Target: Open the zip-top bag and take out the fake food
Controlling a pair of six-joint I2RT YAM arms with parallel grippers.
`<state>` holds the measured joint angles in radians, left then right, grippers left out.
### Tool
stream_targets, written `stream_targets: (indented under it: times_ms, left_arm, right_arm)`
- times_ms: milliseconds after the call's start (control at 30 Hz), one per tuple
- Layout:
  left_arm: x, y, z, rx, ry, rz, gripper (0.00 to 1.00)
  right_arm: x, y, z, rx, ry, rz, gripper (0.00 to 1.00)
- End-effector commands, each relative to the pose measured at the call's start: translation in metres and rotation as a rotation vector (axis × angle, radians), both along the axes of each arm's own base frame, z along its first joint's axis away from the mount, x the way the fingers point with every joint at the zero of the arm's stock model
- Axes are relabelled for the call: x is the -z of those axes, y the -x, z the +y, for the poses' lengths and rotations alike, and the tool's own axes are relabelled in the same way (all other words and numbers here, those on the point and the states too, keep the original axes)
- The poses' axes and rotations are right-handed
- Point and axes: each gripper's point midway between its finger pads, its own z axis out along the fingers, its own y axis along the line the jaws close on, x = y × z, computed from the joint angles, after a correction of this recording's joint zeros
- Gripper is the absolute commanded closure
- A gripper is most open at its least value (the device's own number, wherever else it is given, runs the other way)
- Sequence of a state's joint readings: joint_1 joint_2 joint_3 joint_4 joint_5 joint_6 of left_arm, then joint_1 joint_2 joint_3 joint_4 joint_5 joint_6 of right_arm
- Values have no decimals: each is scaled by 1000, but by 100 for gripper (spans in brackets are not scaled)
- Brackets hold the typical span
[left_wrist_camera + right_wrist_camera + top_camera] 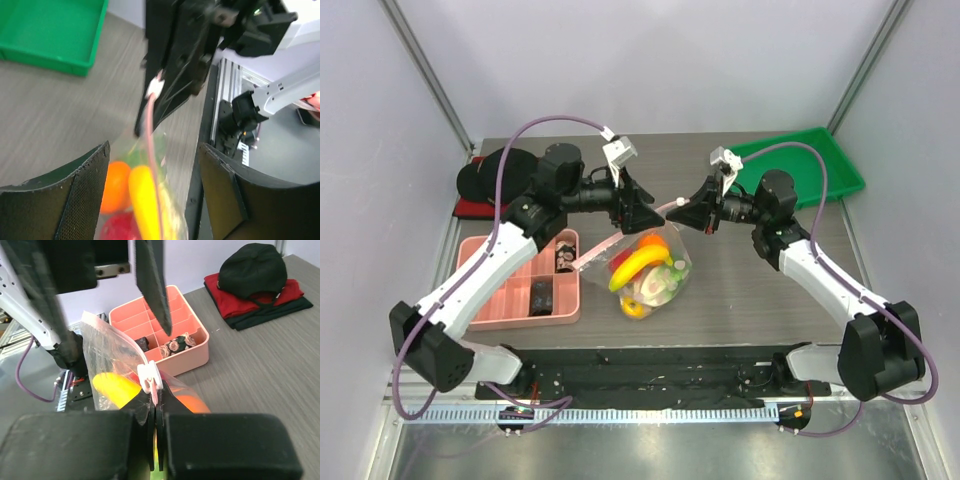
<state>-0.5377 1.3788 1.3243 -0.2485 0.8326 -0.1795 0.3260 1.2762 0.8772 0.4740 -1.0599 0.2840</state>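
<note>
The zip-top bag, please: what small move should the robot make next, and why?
Probably close the left gripper on the pink zip strip: its jaws stand open either side of it, while the right gripper pinches the bag beside the white slider.

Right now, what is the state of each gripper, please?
Left gripper: open, fingers apart, holding nothing.
Right gripper: shut on the top edge of the clear crinkly plastic zip-top bag.
</note>
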Motion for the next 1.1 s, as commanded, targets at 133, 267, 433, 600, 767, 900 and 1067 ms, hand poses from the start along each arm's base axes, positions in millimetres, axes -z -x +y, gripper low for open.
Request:
stream_targets:
  times_ms: [133, 267, 433, 600, 767, 900, 1067]
  left_arm:
    - [-36, -6, -37, -38, 23, -185, 39]
    - [-30, -14, -46, -14, 5, -183, 40]
    - [-30, -21, -54, -1, 4, -181, 49]
    - [-30, -22, -57, 11, 13, -181, 64]
    - [-37, -18, -55, 6, 40, -205, 64]
    - [-39, -17, -53, 10, 43, -205, 66]
    - [-42, -13, -47, 28, 68, -205, 55]
  right_arm:
    - [-34, 17, 1, -37, -16, -59, 99]
    - [-33, 20, 0, -41, -4, -62, 99]
    - [-35, 22, 0, -47, -6, -65, 99]
    - [-33, 24, 0, -57, 0, -66, 99]
    - [-31, 23, 0, -56, 6, -64, 99]
    - [-30, 24, 0, -58, 10, -68, 99]
    - [-27, 23, 0, -60, 13, -62, 99]
